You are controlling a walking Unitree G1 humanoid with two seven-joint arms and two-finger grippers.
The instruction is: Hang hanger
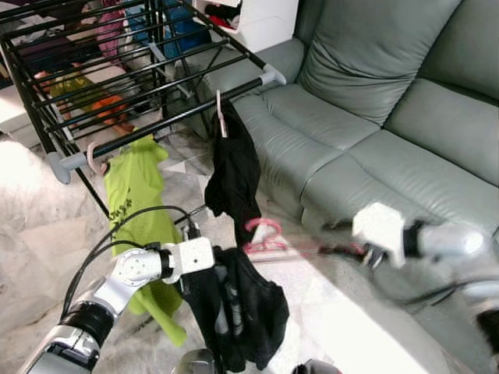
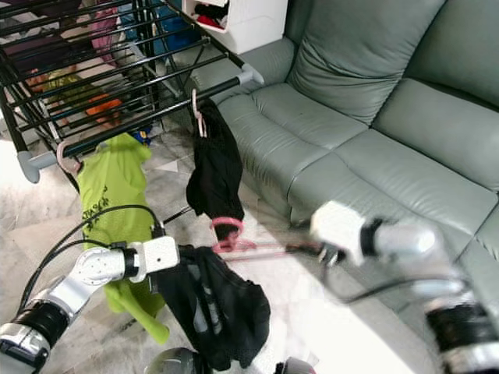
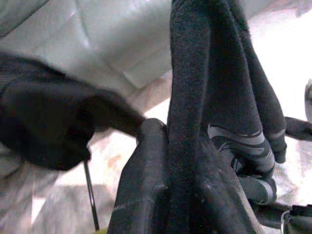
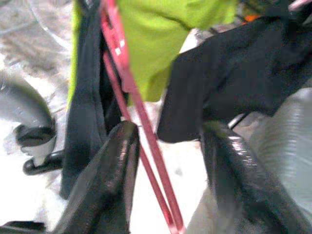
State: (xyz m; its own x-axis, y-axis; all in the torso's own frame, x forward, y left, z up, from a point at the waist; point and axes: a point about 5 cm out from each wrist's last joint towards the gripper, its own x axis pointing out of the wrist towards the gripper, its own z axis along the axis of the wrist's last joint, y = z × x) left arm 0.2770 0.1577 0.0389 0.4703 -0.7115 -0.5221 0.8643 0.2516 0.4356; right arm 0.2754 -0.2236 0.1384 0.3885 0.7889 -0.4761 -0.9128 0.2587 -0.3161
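Pink hanger [image 1: 269, 238] (blurred), black garment [image 1: 238, 312], rack [image 1: 156, 125]

Drying rack [image 1: 117, 93] — black bars, grey end caps. Hanging from it: lime-green shirt [image 1: 136, 195] with dark print, and a black garment [image 1: 234, 175] on a pale pink hook. Held garment [image 2: 222, 308] black with grey stripes — its hanger [image 4: 141, 122] pink-red. Sofa [image 1: 390, 117] grey-green leather. Floor [image 1: 31, 226] pale marble, grey-veined.
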